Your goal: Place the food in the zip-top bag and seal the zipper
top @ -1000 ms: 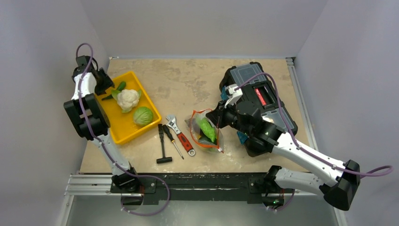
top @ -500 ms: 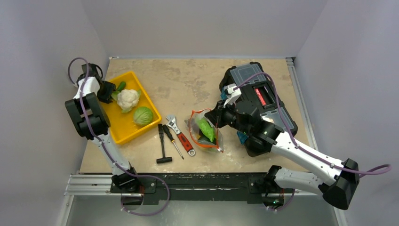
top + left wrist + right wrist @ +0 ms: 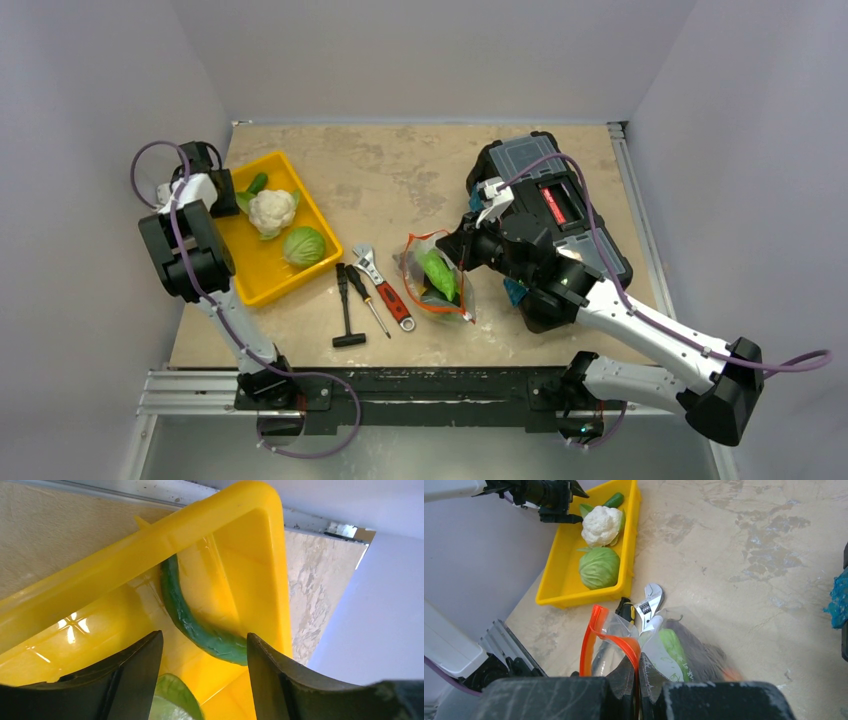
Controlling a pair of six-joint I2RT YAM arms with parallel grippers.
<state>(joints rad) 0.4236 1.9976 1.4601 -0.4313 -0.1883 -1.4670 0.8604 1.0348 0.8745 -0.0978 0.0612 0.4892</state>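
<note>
The zip-top bag [image 3: 436,276] lies mid-table with a green piece [image 3: 672,647], a dark eggplant [image 3: 705,652] and an orange ball [image 3: 731,673] inside. Its mouth stands open. My right gripper [image 3: 637,667] is shut on the red-orange zipper [image 3: 613,639] and holds that edge up; it also shows in the top view [image 3: 462,248]. My left gripper [image 3: 204,635] is open and empty, low over the far left corner of the yellow tray [image 3: 150,545]. A dark green curved piece [image 3: 192,625] lies just beyond its fingertips, untouched. In the top view the left gripper [image 3: 226,192] sits beside that piece [image 3: 257,183].
The tray [image 3: 262,286] also holds a white cauliflower [image 3: 271,209] and a pale-green cabbage [image 3: 304,245]. A red-handled wrench [image 3: 388,290], a screwdriver [image 3: 368,300] and a T-handle tool [image 3: 345,315] lie between tray and bag. A black toolbox [image 3: 560,200] stands at the right.
My left gripper has sunk a little at the tray's far left corner, with its wrist turning. The right gripper and the bag have stayed put.
</note>
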